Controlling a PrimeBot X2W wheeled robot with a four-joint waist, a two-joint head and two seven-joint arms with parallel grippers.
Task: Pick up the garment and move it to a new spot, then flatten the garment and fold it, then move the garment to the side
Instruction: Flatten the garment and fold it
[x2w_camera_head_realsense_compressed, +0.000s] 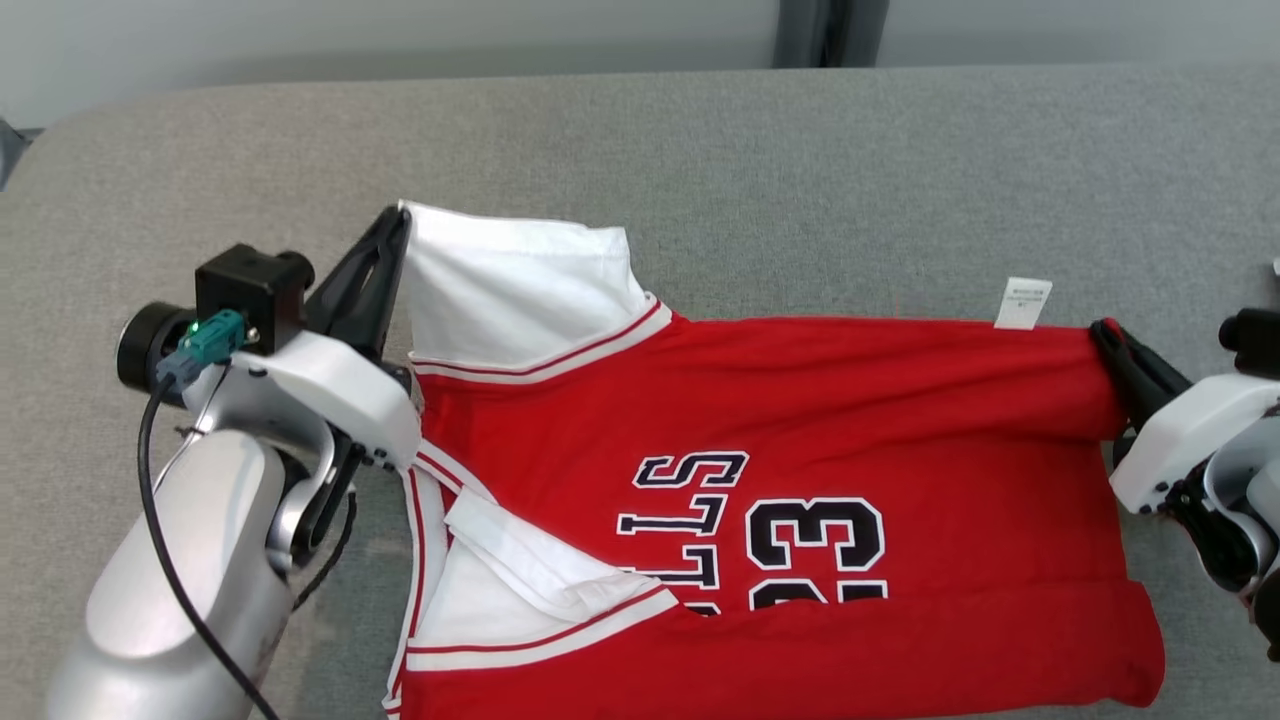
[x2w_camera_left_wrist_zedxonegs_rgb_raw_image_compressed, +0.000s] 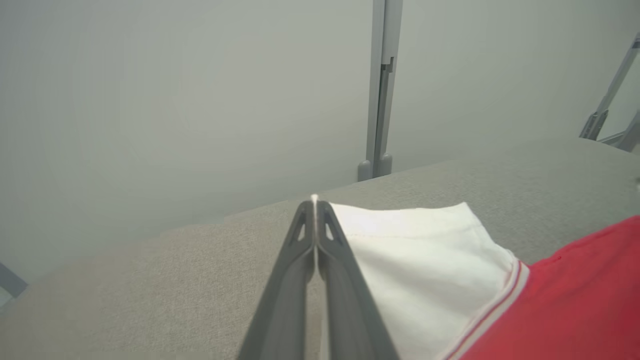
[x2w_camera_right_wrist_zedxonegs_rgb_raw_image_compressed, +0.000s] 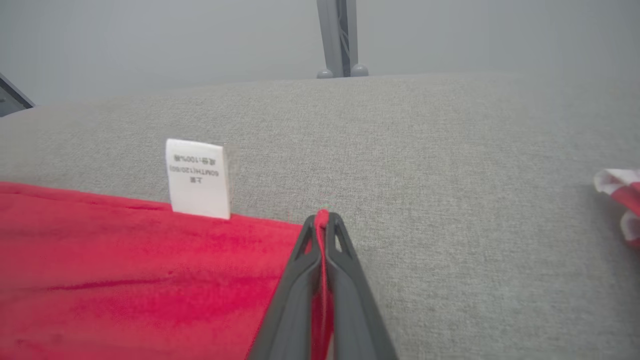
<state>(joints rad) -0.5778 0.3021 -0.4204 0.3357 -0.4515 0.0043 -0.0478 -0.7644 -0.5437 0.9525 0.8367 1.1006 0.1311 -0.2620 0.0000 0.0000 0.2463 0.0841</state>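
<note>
On the red garment (x2w_camera_head_realsense_compressed: 800, 400) I read a black, white-edged number 23 (x2w_camera_head_realsense_compressed: 815, 545) and beside it the letters LLS (x2w_camera_head_realsense_compressed: 680, 520) — the rest covered mostly by a red fold. The white care label (x2w_camera_right_wrist_zedxonegs_rgb_raw_image_compressed: 199, 178) bears tiny upside-down print — I make out only "100%".

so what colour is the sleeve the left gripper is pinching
The sleeve is white, with red-striped trim at its seam; the left wrist view shows it best.
</note>
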